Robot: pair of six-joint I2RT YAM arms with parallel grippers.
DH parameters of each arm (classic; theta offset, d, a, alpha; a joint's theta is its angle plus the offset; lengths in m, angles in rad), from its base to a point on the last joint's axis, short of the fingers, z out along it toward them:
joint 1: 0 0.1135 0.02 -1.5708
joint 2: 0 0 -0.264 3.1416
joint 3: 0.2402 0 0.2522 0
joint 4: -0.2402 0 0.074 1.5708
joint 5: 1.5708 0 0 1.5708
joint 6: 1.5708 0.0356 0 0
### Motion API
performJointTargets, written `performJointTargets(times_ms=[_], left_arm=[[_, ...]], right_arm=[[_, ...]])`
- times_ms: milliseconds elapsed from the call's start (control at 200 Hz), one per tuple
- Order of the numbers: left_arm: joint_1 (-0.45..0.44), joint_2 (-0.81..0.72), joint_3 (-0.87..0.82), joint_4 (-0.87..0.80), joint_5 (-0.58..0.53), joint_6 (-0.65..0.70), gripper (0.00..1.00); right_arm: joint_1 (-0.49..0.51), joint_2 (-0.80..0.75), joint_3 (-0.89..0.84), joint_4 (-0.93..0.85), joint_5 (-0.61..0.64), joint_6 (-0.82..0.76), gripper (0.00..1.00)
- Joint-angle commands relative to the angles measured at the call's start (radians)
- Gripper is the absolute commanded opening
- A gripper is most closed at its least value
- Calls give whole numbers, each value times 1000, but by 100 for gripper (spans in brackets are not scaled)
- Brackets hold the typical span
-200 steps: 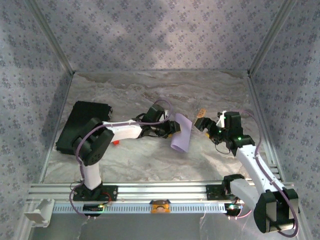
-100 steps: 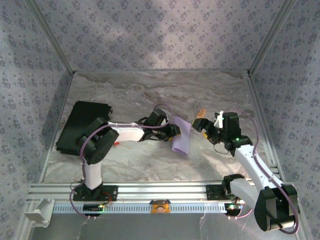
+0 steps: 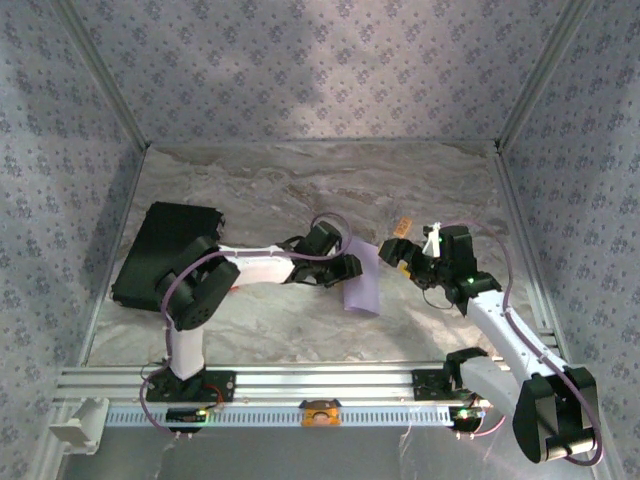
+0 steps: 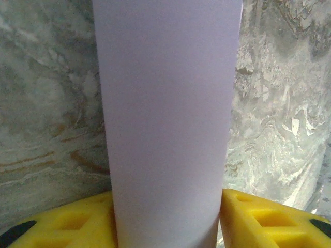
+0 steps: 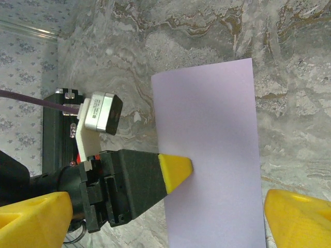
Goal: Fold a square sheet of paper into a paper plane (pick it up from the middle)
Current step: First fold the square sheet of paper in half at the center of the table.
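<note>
Sheet [image 3: 365, 290] x1, maybe in L end effector [image 3: 350, 270]; R end effector [image 3: 393, 254] near

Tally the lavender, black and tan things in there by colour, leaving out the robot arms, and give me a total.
Lavender: 1, the square sheet of paper
Black: 1, the case
Tan: 1, the small block
Total: 3
</note>
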Motion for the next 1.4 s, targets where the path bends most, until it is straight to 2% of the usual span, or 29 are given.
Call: performJointTargets(times_ms=[0,145,395,929,1274,1399], left_arm=[[-6,14,33,-98,-49,61,54],[-7,-7,55,-163,-88,101,59],[1,-35,43,-163,-101,120,62],[45,-74,7,-163,-81,171,54],[51,-22,86,-308,-80,276,52],[58,8,136,-387,-102,269,51]], right_arm=[[11,2,4,1,3,-21,98],[15,8,6,-12,5,-25,98],[23,42,5,1,-10,-28,98],[54,78,3,26,-5,-20,98],[69,103,5,30,6,-13,98],[77,114,9,34,15,-10,98]])
